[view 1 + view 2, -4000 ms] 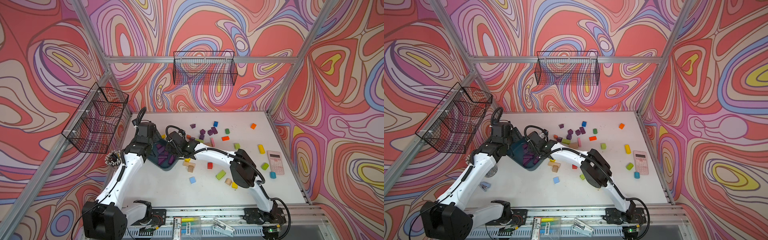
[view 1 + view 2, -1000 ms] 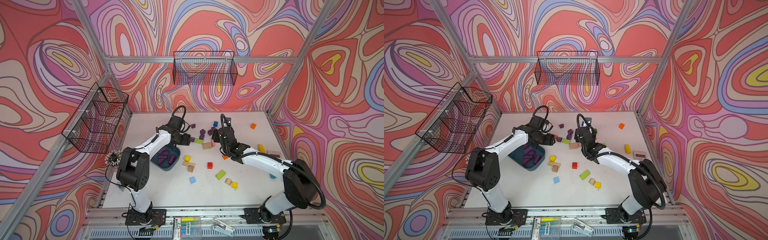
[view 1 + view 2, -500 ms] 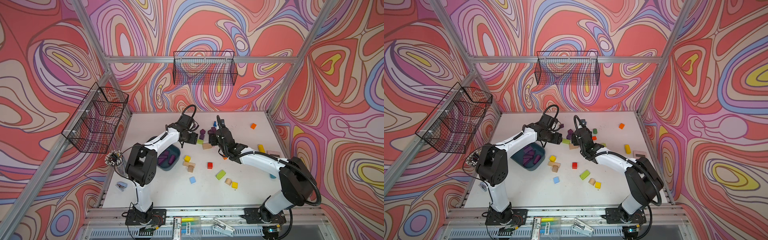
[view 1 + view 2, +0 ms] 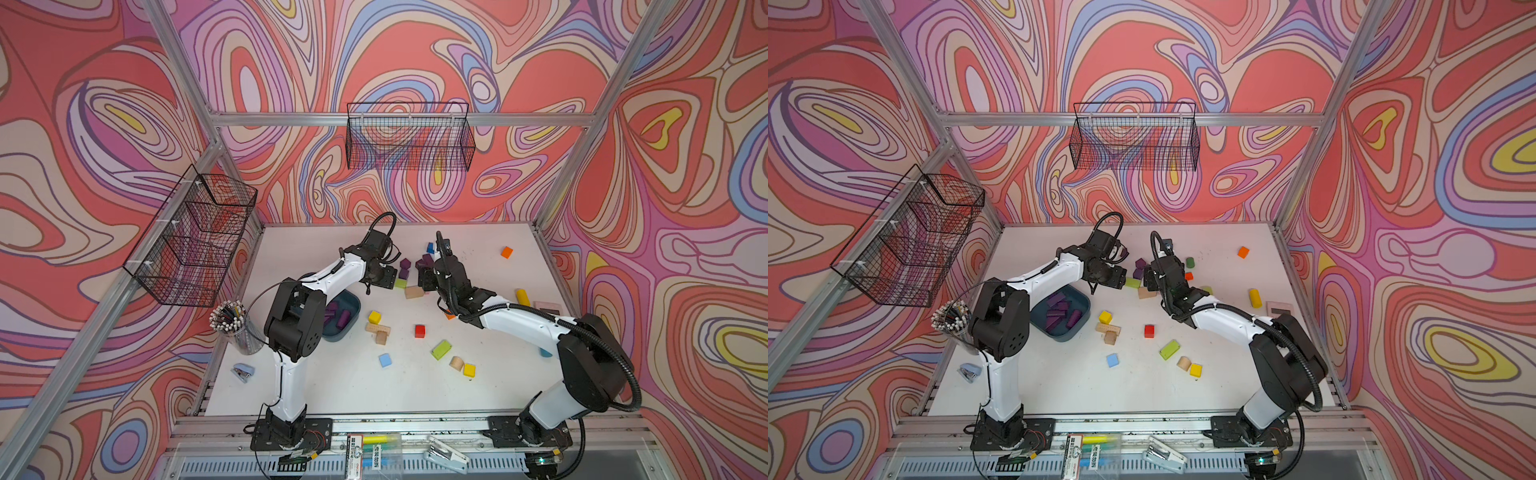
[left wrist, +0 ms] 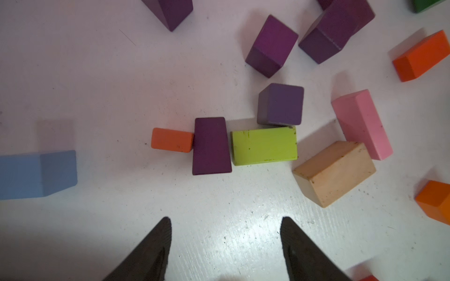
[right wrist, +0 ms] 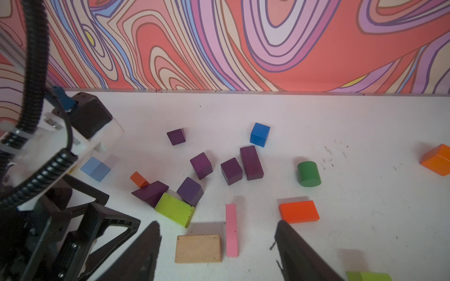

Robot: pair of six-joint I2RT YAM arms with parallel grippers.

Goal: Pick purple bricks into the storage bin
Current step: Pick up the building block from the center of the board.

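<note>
My left claw [image 5: 225,220] and right claw [image 6: 218,223] hang wide open, empty, above the table [image 4: 332,395], beside the far purple bricks [image 6: 231,170].

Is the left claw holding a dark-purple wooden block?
No: the left gripper is open over bare white table, the dark-purple wooden wedge lying untouched ahead of it.

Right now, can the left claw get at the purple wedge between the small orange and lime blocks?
Probably not cleanly. The open left claw hovers near the purple wedge, but the orange block and lime block flank it where the fingers would land.
</note>
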